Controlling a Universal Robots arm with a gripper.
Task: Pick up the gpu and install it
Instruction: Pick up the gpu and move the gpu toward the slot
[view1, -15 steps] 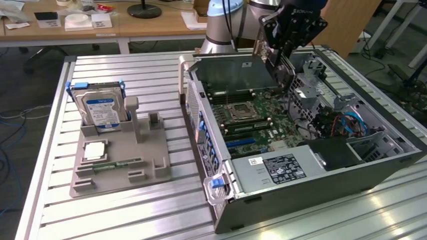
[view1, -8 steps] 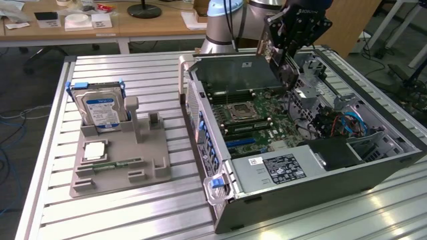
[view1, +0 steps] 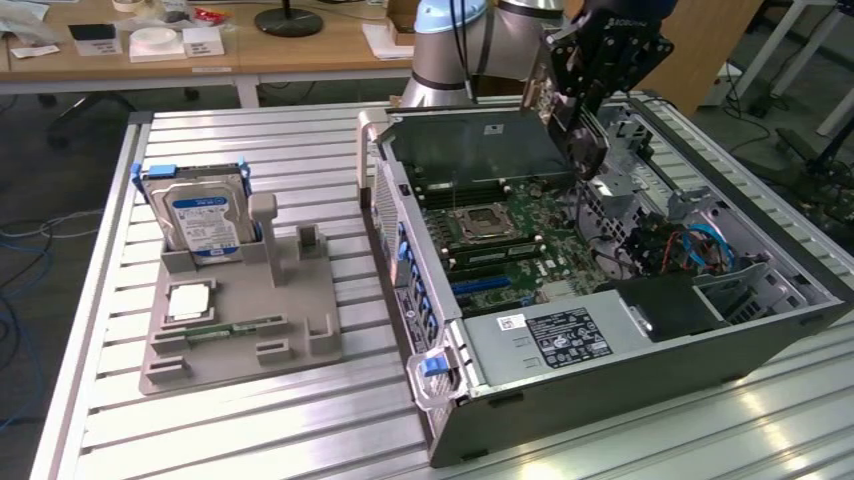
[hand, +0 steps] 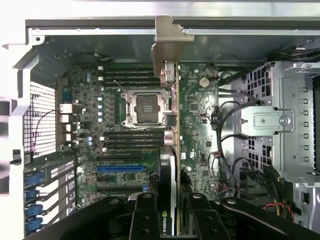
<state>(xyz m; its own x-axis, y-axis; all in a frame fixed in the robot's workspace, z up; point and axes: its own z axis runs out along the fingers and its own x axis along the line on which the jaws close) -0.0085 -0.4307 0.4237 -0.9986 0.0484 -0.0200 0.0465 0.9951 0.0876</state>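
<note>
Looking in, we saw the black gripper clamped on the thin dark gpu. It hung edge-on above the green motherboard of the open grey computer case.

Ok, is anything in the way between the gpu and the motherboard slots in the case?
Nothing visible. The gpu hangs edge-on in the gripper over the open case, and the motherboard with its blue slot lies uncovered beneath. The loose cables sit off to the side by the drive cage.
</note>
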